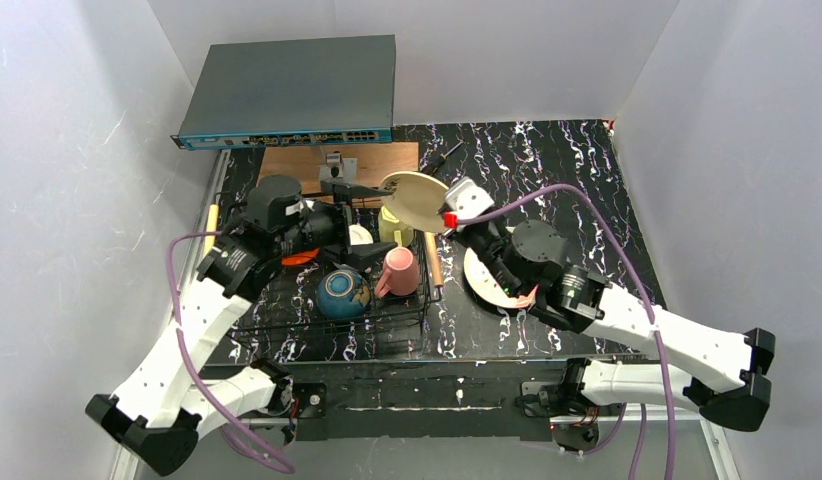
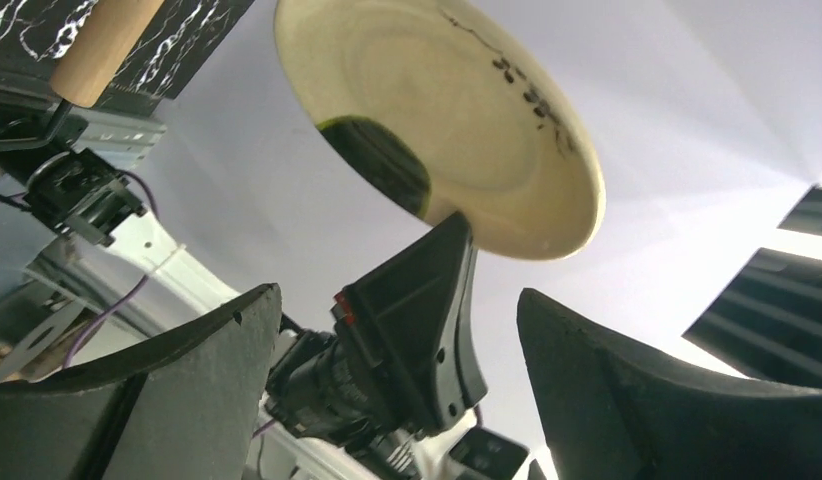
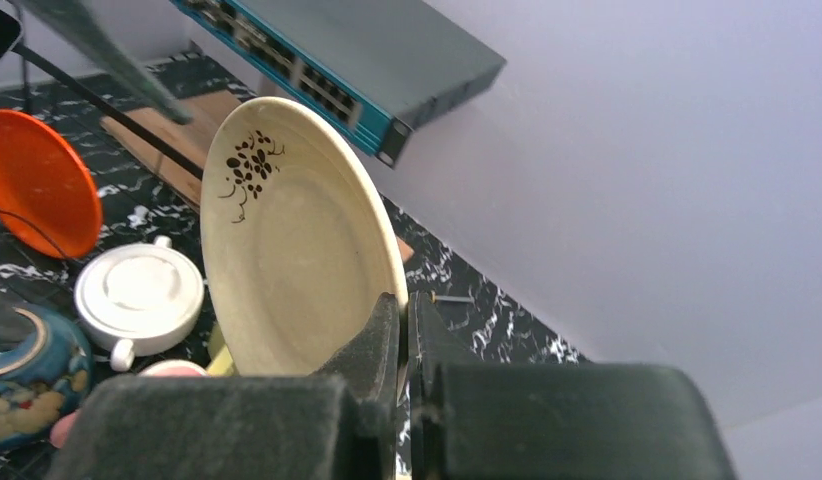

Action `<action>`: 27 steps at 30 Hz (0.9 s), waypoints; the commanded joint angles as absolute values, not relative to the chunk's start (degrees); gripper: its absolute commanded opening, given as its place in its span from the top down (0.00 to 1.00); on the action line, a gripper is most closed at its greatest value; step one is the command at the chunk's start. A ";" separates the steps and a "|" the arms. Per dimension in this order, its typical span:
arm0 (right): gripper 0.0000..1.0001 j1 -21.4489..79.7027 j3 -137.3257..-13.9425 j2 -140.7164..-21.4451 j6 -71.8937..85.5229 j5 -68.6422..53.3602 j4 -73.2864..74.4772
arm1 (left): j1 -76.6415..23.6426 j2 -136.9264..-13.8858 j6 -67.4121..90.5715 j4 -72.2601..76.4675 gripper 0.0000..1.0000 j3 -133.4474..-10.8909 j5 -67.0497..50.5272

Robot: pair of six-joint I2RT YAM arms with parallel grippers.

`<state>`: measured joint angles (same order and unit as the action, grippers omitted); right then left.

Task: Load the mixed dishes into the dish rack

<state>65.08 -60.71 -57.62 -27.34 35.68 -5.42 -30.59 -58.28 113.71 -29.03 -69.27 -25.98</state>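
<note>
Right jaws pinch the cream plate (image 3: 287, 250) by its rim, tilted over the dish rack (image 1: 407, 310); we see left jaws spread, empty

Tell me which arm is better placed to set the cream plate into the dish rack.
Right, I think. The right gripper is shut on the cream plate, held over the dish rack's far edge. The left gripper is open and holds nothing.

Top external camera: above and behind the arm bases (image 1: 297, 395), looking down on the tabletop (image 1: 547, 160). Left wrist camera: close beside the cream plate (image 2: 437, 120), facing sideways toward the right arm. Right wrist camera: close beside the cream plate (image 3: 287, 260), facing its decorated face. All three views share it.
</note>
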 commanded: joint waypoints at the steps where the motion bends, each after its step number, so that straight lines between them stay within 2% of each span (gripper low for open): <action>1: 0.99 69.07 -63.90 -59.41 -35.61 38.16 -16.17 | -30.49 -53.43 125.57 -32.34 0.14 -67.93 -15.09; 9: 0.99 72.78 -62.97 -62.28 -35.72 36.91 -19.44 | -30.37 -53.87 121.93 -33.73 0.11 -74.31 -9.96; 18: 0.99 79.07 -62.61 -66.57 -45.77 37.74 -27.41 | -30.32 -53.67 123.20 -34.99 0.34 -73.11 -7.72; 27: 0.99 80.61 -60.64 -68.89 -49.39 38.35 -31.12 | -30.32 -51.51 120.22 -42.41 0.55 -73.52 -3.00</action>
